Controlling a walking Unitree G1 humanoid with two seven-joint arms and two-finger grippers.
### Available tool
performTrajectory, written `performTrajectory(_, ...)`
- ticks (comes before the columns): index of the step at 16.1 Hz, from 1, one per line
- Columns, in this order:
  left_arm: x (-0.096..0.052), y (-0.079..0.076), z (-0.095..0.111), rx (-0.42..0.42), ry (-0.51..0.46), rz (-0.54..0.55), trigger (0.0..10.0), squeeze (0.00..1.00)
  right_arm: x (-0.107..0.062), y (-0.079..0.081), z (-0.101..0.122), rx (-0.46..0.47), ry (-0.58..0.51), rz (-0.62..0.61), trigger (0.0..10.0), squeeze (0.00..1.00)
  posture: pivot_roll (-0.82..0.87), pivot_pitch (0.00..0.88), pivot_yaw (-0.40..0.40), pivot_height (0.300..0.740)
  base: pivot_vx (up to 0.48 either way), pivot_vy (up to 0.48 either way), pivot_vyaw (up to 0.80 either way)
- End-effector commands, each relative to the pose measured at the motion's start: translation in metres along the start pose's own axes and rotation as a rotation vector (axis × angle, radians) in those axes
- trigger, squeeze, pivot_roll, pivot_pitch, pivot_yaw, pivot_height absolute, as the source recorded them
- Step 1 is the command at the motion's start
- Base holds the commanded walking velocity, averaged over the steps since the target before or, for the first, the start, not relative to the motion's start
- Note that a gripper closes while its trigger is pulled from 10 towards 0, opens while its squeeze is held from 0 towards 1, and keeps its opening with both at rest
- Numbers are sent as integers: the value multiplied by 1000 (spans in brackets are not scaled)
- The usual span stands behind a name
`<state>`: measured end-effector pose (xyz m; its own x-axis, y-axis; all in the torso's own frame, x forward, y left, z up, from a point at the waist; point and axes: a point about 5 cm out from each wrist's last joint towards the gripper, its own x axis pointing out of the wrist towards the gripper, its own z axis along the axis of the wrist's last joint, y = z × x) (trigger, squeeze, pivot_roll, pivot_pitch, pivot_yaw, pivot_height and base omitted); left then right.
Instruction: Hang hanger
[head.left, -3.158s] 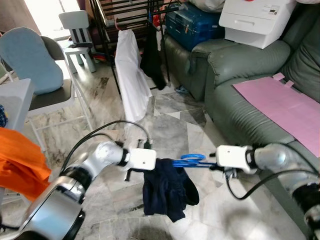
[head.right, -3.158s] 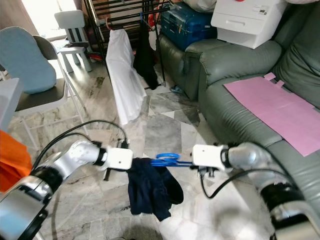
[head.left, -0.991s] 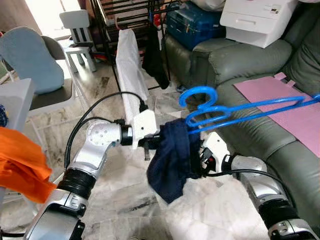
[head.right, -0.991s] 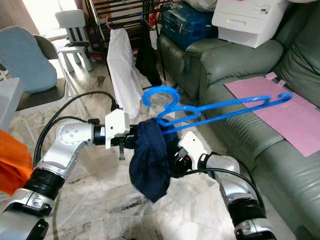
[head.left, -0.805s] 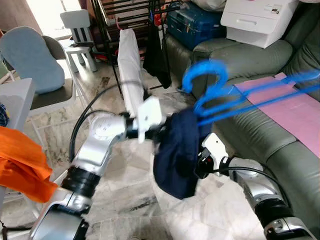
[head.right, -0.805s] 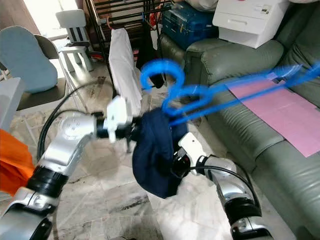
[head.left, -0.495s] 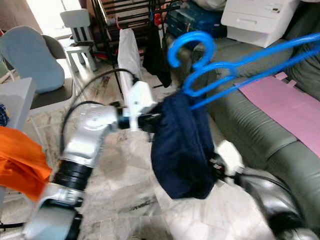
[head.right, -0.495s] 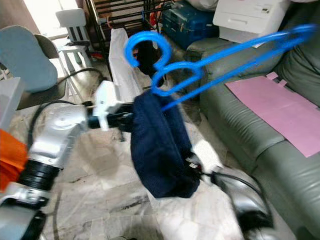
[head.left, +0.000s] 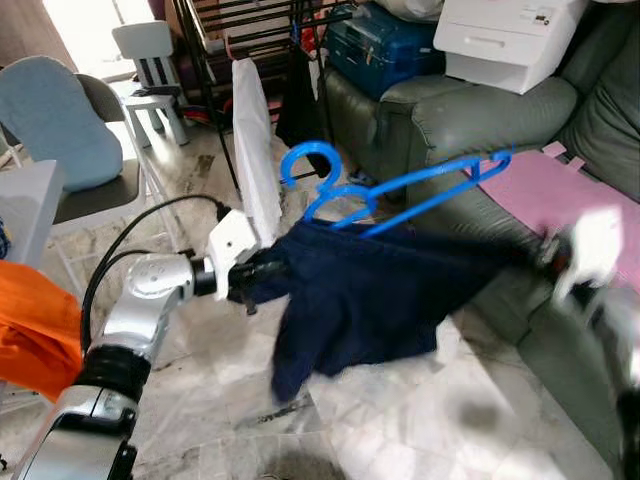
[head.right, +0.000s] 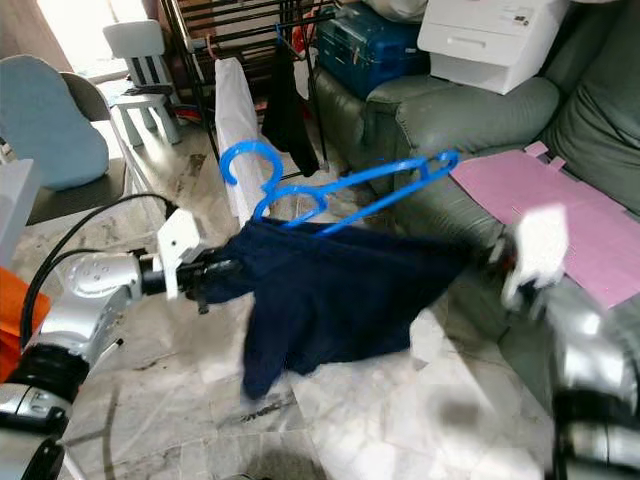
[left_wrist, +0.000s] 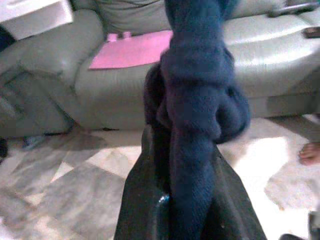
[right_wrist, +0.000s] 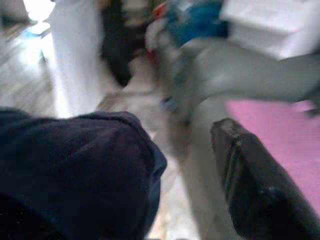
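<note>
While dark navy knit garment (head.left: 375, 295) stretched mid-air between both hands, blue plastic hanger (head.left: 395, 190) with only one end inside its top opening, tilted, hook toward black metal drying rack (head.left: 250, 25). Left hand (head.left: 250, 280) clamped on garment's end. Right hand (head.left: 545, 262) blurred at far end; grip cannot tell. Well short of rack; carrying and hooking remain.
</note>
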<state>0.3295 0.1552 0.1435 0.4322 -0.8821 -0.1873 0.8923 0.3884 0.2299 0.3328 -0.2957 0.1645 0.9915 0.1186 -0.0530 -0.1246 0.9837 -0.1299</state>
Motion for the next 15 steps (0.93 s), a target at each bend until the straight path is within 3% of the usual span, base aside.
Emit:
performTrajectory(1,-15,5,3,-14,-20,20,0,0,-4,-24,10,42,3,-138,0,0,-249,0,87,740,0,0,0)
performTrajectory(5,-9,-12,-7,-12,17,-104,0,0,23,-8,34,32,-30,-116,0,0,-232,0,74,740,0,0,0)
performTrajectory(7,-11,-19,-29,-50,95,-117,0,0,30,-4,49,21,-57,-106,0,0,-235,0,72,740,0,0,0)
performTrajectory(12,-6,-22,-56,-117,184,-37,0,0,32,-3,57,8,-75,-89,0,0,-257,0,84,740,0,0,0)
performTrajectory(15,6,-25,-70,-111,262,53,0,0,36,11,63,-17,-97,-41,0,0,-275,0,99,740,0,0,0)
